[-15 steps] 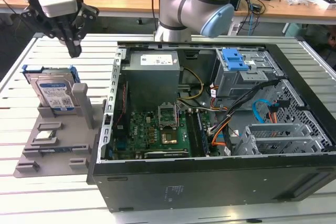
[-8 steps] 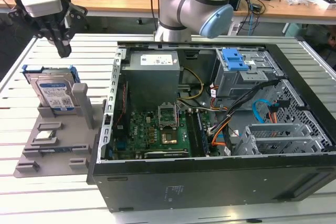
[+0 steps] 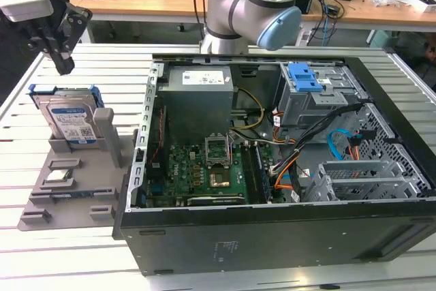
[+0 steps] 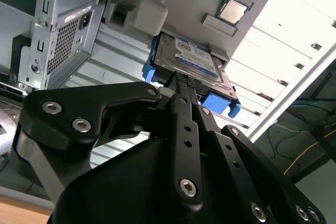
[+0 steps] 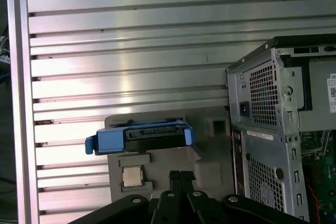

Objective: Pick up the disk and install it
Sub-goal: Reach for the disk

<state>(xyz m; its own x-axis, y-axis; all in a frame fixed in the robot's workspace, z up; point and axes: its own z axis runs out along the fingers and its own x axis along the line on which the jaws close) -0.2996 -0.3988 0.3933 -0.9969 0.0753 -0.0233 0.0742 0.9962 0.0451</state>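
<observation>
The gripper (image 3: 63, 66) hangs over the worktop (image 3: 204, 274), just above the disk (image 3: 68, 117) and not touching it. Its two black fingers are clenched tip to tip with nothing between them; both wrist views show the tips (image 4: 182, 78) (image 5: 181, 174) pressed together in the air.

The disk stands on edge directly below the gripper, slotted upright in a grey holder (image 3: 102, 138). In the exterior view its white-and-blue label (image 3: 73, 126) faces the camera. In the first wrist view the disk (image 5: 142, 135) is seen edge-on just ahead of the fingertips, with its blue rails (image 5: 97, 141) sticking out at both ends. In the second wrist view the disk (image 4: 191, 61) lies right past the fingertips, label up.

The holder is part of a flat grey plate (image 3: 68, 199) that lies on the worktop under the gripper. A small square chip (image 3: 60, 175) sits in a recess of that plate, near the disk; it also shows in both wrist views (image 4: 233, 10) (image 5: 132, 176).

Beside the gripper, towards the exterior view's right, an open computer case (image 3: 272, 236) lies on its side on the worktop, just beside the plate. Inside it are a green circuit board (image 3: 204, 168), a bundle of coloured cables (image 3: 286, 161) and a metal drive cage with a blue plastic piece (image 3: 304, 76) on it. The arm (image 3: 252, 5) rises behind the case.
</observation>
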